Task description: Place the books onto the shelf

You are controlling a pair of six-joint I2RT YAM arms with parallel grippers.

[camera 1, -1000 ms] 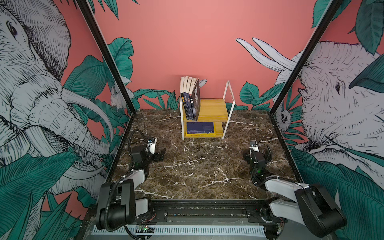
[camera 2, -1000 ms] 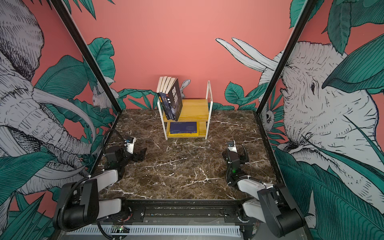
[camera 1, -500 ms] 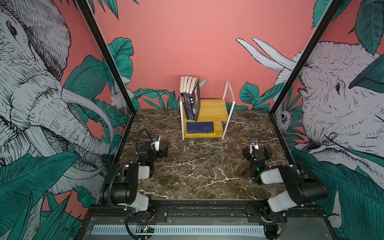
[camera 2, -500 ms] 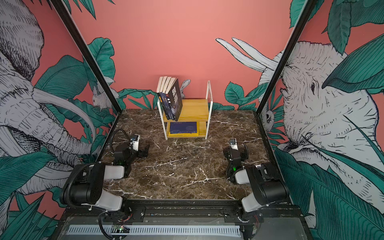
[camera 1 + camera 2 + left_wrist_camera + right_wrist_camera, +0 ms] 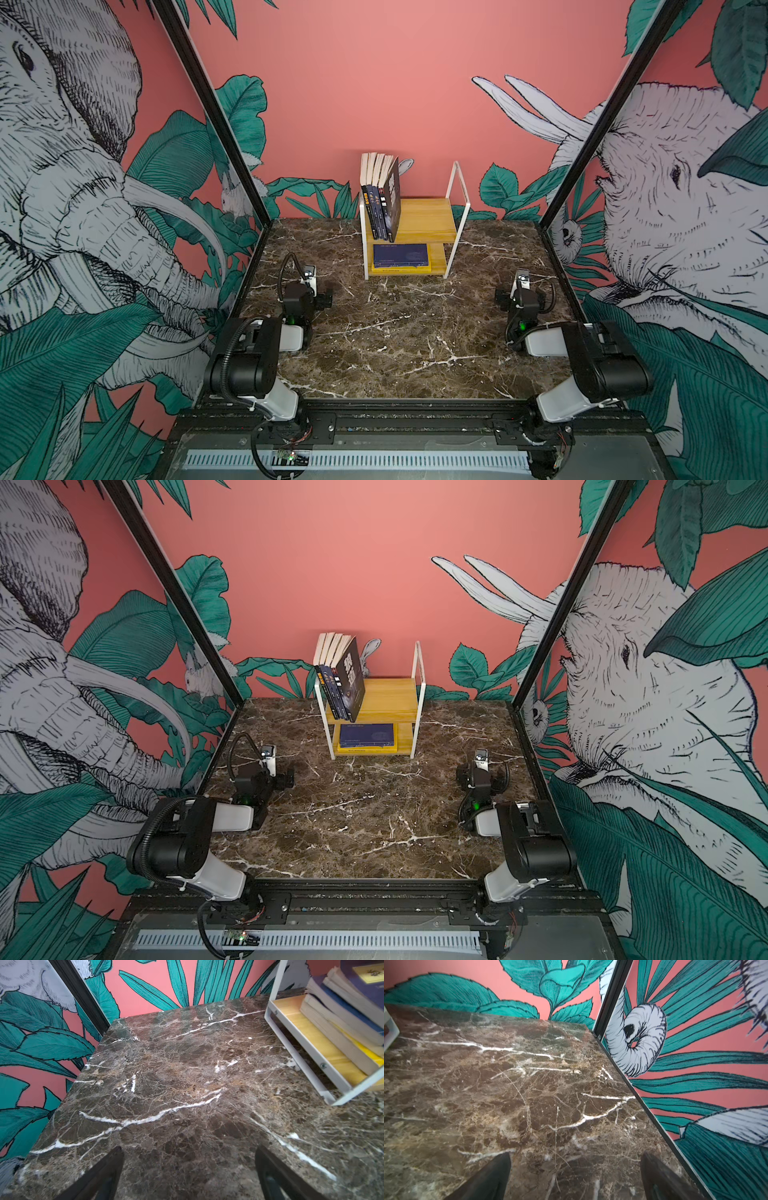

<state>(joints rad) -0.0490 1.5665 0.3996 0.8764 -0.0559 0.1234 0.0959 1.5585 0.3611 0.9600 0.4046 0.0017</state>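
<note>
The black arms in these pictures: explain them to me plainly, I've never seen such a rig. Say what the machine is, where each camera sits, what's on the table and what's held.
The machine is two robot arms, the left arm and the right arm, mounted at the near edge of a marble table. Both top views come from one camera pair above and behind the arms, looking over the whole scene. The two close-ups come from a camera on each wrist. The dark prongs in them are the fingers of the left gripper and the right gripper. Both are open and hold nothing. At the table's far end stands a shelf. Books stand leaning at the left end of its upper board, and a navy book lies on a yellow book below.
</note>
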